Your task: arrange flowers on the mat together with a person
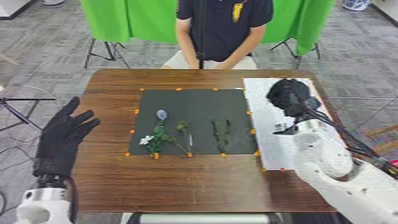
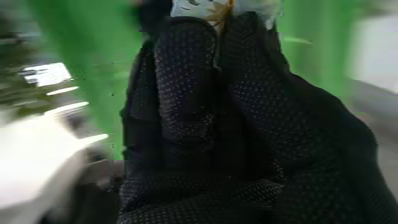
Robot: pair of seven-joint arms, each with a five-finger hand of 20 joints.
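My left hand [image 1: 69,132] is open over the table's left edge, its fingers straight and apart from the flowers. On the dark mat [image 1: 197,100] lie a white flower [image 1: 146,140] with green leaves, a greyish flower head [image 1: 162,114], a thin stem with a small head [image 1: 183,126] and a green sprig [image 1: 221,134]. My right hand [image 1: 290,96] is over the white sheet, right of the mat. In the right wrist view, a pale thing with a brown, star-like part [image 2: 217,11] is at the far end of my right hand [image 2: 258,95]; whether it is held I cannot tell.
The white sheet [image 1: 272,157] lies along the right side of the brown table [image 1: 195,187]. Orange tape pieces mark the mat's edges. Black cables run along my right arm. Green curtains [image 1: 124,20] and stands are behind the table's far edge.
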